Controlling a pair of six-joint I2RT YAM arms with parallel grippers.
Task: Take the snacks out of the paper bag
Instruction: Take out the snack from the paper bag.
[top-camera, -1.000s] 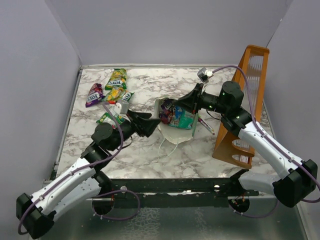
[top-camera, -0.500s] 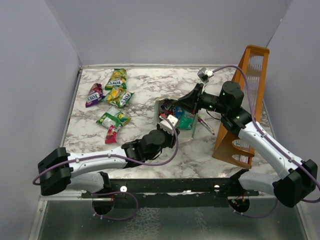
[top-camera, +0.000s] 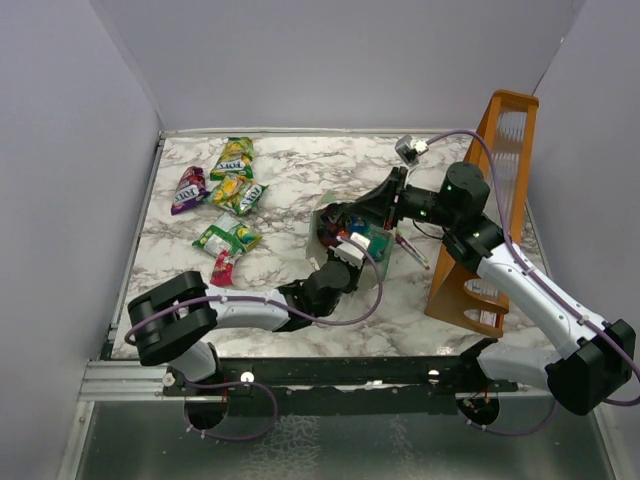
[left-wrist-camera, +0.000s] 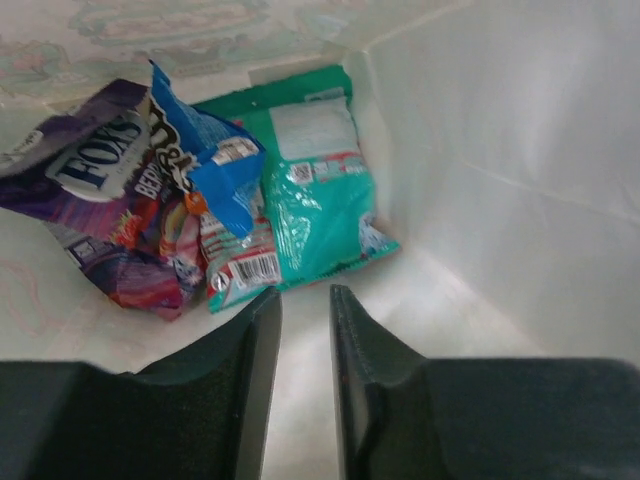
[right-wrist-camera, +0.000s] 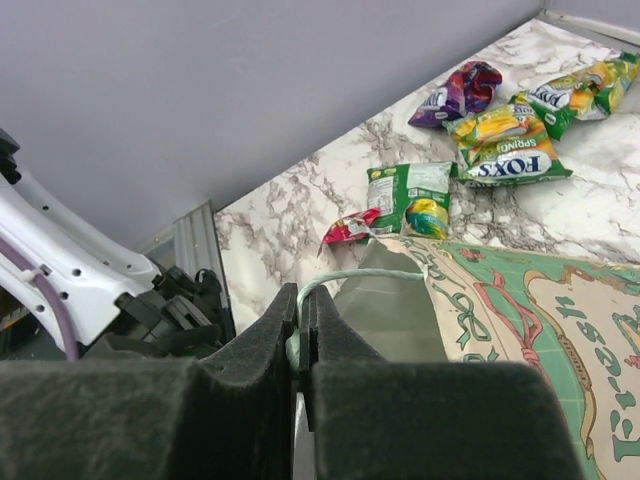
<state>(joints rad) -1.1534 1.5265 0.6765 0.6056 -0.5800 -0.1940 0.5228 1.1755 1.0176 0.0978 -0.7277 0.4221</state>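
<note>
On a marble table (top-camera: 300, 175) boxed in by plain grey walls (top-camera: 350, 60), the right gripper (right-wrist-camera: 303, 308) pinches the handle of the bag (right-wrist-camera: 520, 330) while the left gripper (left-wrist-camera: 305, 300), jaws slightly apart and empty, sits inside it near several snacks (left-wrist-camera: 310, 170), others lying at the table's far left.

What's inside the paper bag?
Inside the bag lie a purple packet, a blue packet and a teal packet. A barcoded corner peeks out below the blue one; its rest, and anything underneath, is covered.
</note>
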